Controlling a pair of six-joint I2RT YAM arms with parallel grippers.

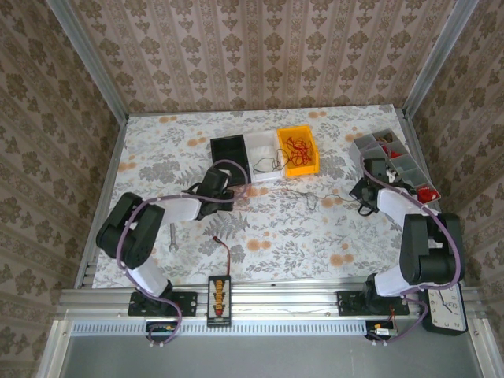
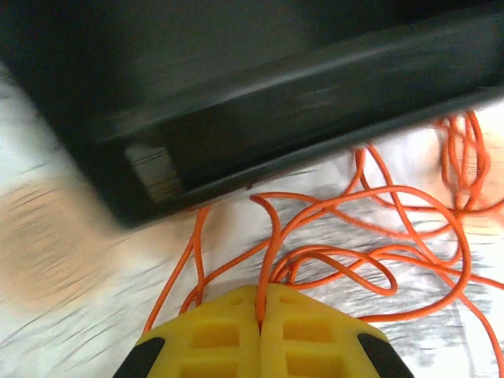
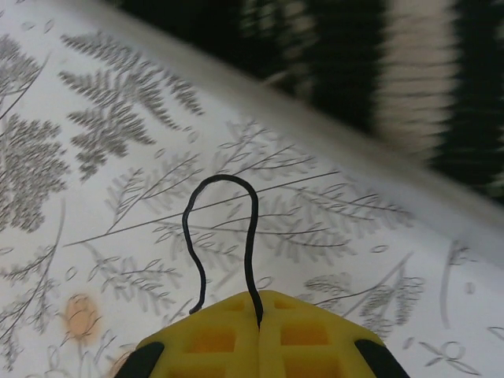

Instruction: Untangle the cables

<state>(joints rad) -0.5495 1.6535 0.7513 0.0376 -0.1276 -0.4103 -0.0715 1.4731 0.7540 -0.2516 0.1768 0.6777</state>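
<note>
A: Yellow left gripper (image 2: 260, 303)?
B: Clamped on an orange cable (image 2: 370, 256), loops lying beside what looks like a blurred black bin (image 2: 260, 94).
A: And the right gripper (image 3: 260, 311)?
B: Pinched tight on a black cable (image 3: 228, 181) arching over the table (image 3: 394, 260).

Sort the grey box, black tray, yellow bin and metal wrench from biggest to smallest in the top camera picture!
1. Grey box, biggest even though it is partly hidden.
2. Black tray and yellow bin: they look about alike, so I won't rank them.
3. Metal wrench, by far the smallest.
</note>
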